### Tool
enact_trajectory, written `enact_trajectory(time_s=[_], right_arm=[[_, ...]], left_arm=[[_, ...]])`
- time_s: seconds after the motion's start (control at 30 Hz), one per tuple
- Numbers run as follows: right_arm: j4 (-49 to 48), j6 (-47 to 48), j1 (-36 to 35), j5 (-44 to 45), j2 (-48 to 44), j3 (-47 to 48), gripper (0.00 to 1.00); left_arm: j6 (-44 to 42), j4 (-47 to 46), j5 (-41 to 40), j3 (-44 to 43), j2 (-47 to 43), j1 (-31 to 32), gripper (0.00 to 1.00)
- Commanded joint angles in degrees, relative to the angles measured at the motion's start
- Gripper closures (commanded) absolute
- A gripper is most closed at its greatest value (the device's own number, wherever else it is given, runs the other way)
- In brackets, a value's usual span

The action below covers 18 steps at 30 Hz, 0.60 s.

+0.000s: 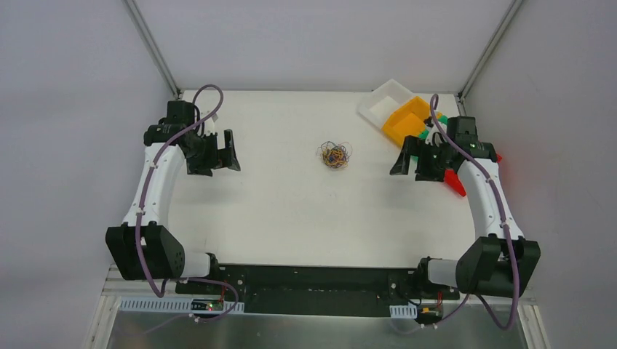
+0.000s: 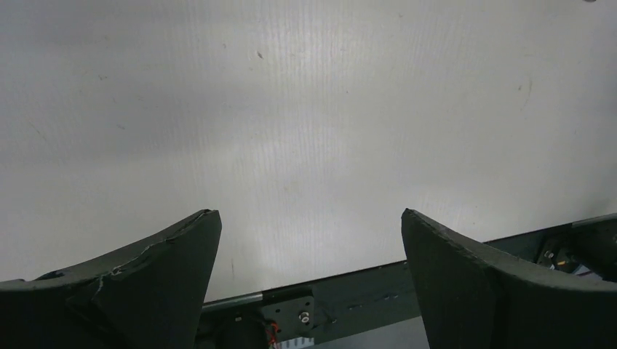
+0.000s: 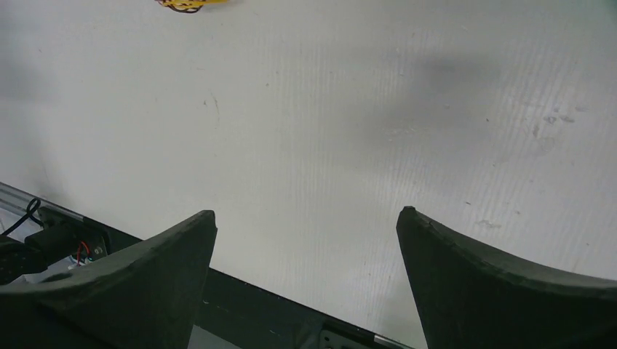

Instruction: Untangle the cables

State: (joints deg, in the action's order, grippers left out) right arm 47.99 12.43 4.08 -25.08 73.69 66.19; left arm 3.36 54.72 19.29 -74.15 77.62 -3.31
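The cables (image 1: 335,155) lie in one small tangled bunch of thin orange, yellow, blue and dark wires near the middle of the white table. Their edge shows at the top of the right wrist view (image 3: 190,4). My left gripper (image 1: 216,157) hovers open and empty well to the left of the bunch; in the left wrist view (image 2: 311,218) only bare table lies between its fingers. My right gripper (image 1: 408,161) is open and empty to the right of the bunch, and the right wrist view (image 3: 306,215) shows bare table between its fingers.
A white tray (image 1: 383,102) and an orange bin (image 1: 406,121) stand at the back right, with green and red pieces (image 1: 455,182) beside the right arm. The black base rail (image 1: 313,280) runs along the near edge.
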Motion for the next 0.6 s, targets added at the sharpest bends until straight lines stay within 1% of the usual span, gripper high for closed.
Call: enact_trajectory(time_s=[0.0,0.03,0.17,0.3,0.43,0.57], right_arm=[[-3.1,-1.1,-3.0,-4.7,2.7,2.3,0.01],[-2.6,0.3,-3.6,-6.2,4.2,3.5,0.01],[-3.9,-0.5,-8.9,-5.7,10.9,8.7,0.01],[-5.5,-1.6,-15.8,-4.9,19.6,15.0,0.01],[-6.3,-2.8,-20.8,-6.7,30.1,25.4,0.01],[-6.9,-1.8,-23.5,-7.1,41.2,34.3,0.01]], left_arm=[[5.5,-5.4,-0.1,-4.1,-0.4,0.3,0.00],[6.0,-6.3,0.4,-5.3,0.4,0.4,0.00],[6.8,-7.4,4.6,-9.3,5.9,0.4,0.00],[5.6,-9.3,11.4,-9.4,9.2,0.3,0.00],[3.3,-9.3,13.9,-9.4,10.3,0.3,0.00],[1.8,-10.0,17.2,-8.7,11.0,0.4,0.00]])
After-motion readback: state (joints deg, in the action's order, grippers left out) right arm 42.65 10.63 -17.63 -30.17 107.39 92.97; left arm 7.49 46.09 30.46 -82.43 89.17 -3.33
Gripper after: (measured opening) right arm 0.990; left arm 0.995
